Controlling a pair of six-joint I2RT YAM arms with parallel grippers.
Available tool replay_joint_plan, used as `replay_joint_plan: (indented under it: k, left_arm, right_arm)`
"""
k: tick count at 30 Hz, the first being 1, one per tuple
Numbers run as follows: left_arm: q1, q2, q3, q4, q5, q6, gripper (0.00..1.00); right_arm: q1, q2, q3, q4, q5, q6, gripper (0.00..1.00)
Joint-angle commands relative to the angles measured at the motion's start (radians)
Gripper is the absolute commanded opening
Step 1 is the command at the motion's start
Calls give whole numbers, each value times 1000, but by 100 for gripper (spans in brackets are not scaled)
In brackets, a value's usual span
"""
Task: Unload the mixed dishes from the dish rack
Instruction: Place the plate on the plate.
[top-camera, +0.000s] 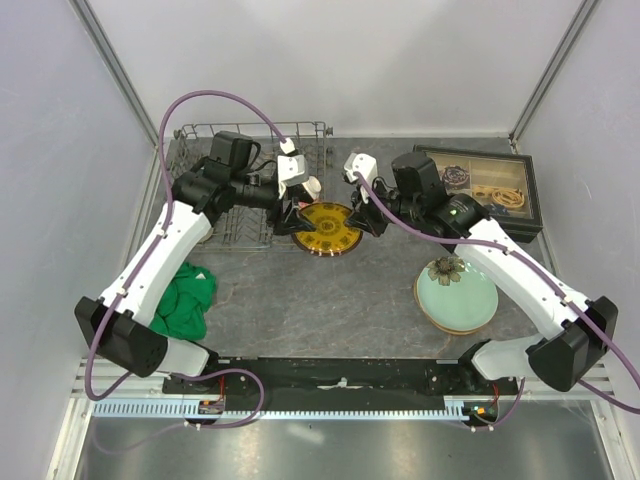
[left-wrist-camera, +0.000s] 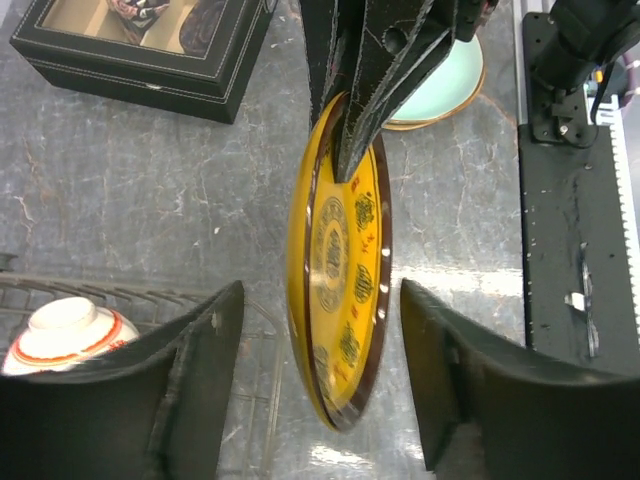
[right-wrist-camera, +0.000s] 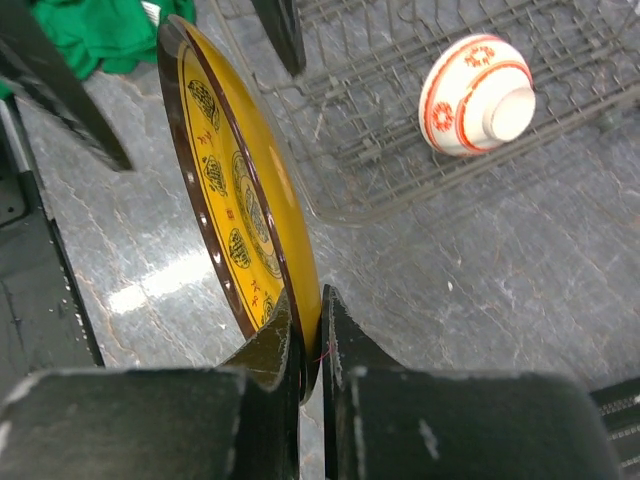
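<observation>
The yellow-gold patterned dish (top-camera: 328, 230) is held up in the air by the front edge of the dish rack (top-camera: 240, 185). My right gripper (right-wrist-camera: 308, 310) is shut on the dish's rim (right-wrist-camera: 240, 200); it is at the dish's right side in the top view (top-camera: 362, 218). My left gripper (left-wrist-camera: 320, 300) is open, with its fingers on either side of the dish's opposite edge (left-wrist-camera: 345, 260) and not touching it. The small red-and-white bowl (right-wrist-camera: 475, 95) lies upside down in the rack (right-wrist-camera: 380, 100) and also shows in the left wrist view (left-wrist-camera: 65, 335). The pale green plate (top-camera: 458, 298) lies on the table at the right.
A small cream patterned piece (top-camera: 447, 270) rests on the pale green plate's far edge. The dark-framed box with trinkets (top-camera: 490, 190) stands at the back right. The green cloth (top-camera: 185, 300) lies at the front left beside the left arm.
</observation>
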Motion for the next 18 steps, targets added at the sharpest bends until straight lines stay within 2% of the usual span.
replay_joint_plan:
  k: [1, 5, 9, 18]
  left_arm:
    - [-1, -64, -13, 50, -5, -6, 75]
    - [-2, -103, -23, 69, -32, 10, 87]
    - [1, -139, -52, 75, -46, 49, 99]
    - [6, -168, -171, 99, -55, 118, 99]
  right_arm:
    - [-3, -65, -32, 24, 68, -19, 0]
    - [-36, -103, -91, 1, 128, -32, 0]
    - [-133, -157, -160, -28, 127, -39, 0]
    - [-371, -261, -291, -134, 79, -113, 0]
